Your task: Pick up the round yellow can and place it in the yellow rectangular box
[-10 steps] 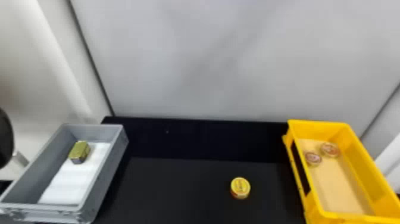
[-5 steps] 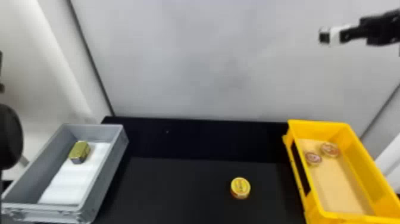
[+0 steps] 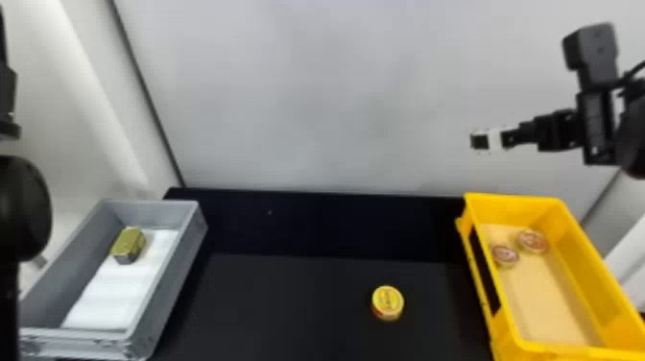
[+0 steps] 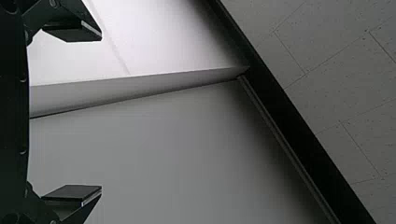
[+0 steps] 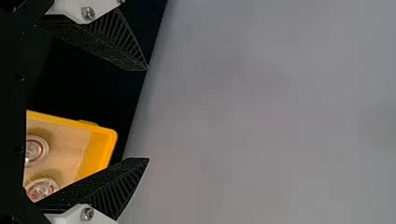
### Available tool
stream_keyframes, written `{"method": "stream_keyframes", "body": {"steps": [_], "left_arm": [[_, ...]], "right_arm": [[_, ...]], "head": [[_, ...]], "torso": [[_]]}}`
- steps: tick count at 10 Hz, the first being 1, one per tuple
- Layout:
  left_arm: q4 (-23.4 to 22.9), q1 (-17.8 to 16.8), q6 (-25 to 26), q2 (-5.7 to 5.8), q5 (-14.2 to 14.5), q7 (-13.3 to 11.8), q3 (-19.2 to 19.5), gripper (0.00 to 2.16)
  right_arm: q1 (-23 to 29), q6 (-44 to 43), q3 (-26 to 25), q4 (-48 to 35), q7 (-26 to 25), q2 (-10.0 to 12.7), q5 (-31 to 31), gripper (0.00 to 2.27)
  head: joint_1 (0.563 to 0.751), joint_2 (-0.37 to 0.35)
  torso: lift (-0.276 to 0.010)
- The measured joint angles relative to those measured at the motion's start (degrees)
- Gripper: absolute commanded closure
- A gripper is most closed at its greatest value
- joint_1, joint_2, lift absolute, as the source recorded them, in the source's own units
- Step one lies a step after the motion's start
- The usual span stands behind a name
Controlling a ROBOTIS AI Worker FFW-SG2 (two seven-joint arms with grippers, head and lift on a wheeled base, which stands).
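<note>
Black table (image 3: 288, 312) under it all, and there's the yellow box (image 3: 552, 348)! Right claw (image 5: 148, 114), spread and empty, hangs high toward the box's far end; left claw (image 4: 101, 113), spread too, well left of the box. And the can (image 3: 388, 301), on the table left of the box's near half: come straight down, centre the fingers, squeeze gently, lift above the box's rim.

Head view: yellow rectangular box (image 3: 585, 269) cut off at bottom, left arm (image 3: 21, 206), right arm (image 3: 595, 115) at sides; print on round yellow can (image 3: 388, 302) illegible.
</note>
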Motion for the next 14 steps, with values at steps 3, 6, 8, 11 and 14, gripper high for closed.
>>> {"method": "stream_keyframes", "body": {"steps": [3, 6, 8, 11, 14], "left_arm": [[2.08, -0.58, -2.39, -4.24, -0.11, 0.01, -0.56, 0.12], [2.66, -0.78, -3.01, -5.51, -0.33, 0.13, -1.08, 0.12], [2.72, -0.71, -3.18, -5.48, -0.33, 0.21, -1.27, 0.12], [2.98, -0.78, -3.58, -5.43, -0.25, 0.27, -1.46, 0.13], [3.27, -0.98, -3.88, -5.47, -0.24, 0.35, -1.59, 0.13]], "right_arm": [[2.76, -1.87, 2.22, 4.16, 3.95, 1.27, 1.59, 0.09], [4.22, -5.50, 3.52, 9.40, 12.38, 4.77, 11.02, 0.10], [4.53, -7.66, 4.16, 13.48, 16.15, 6.85, 16.48, 0.10], [5.43, -11.92, 4.34, 19.44, 17.69, 9.07, 17.70, 0.10], [6.41, -16.52, 4.72, 24.98, 18.48, 10.79, 16.80, 0.10]], "head": [[0.663, 0.054], [0.663, 0.054], [0.663, 0.054], [0.663, 0.054], [0.663, 0.054]], "torso": [[-0.010], [-0.010], [-0.010], [-0.010], [-0.010]]}}
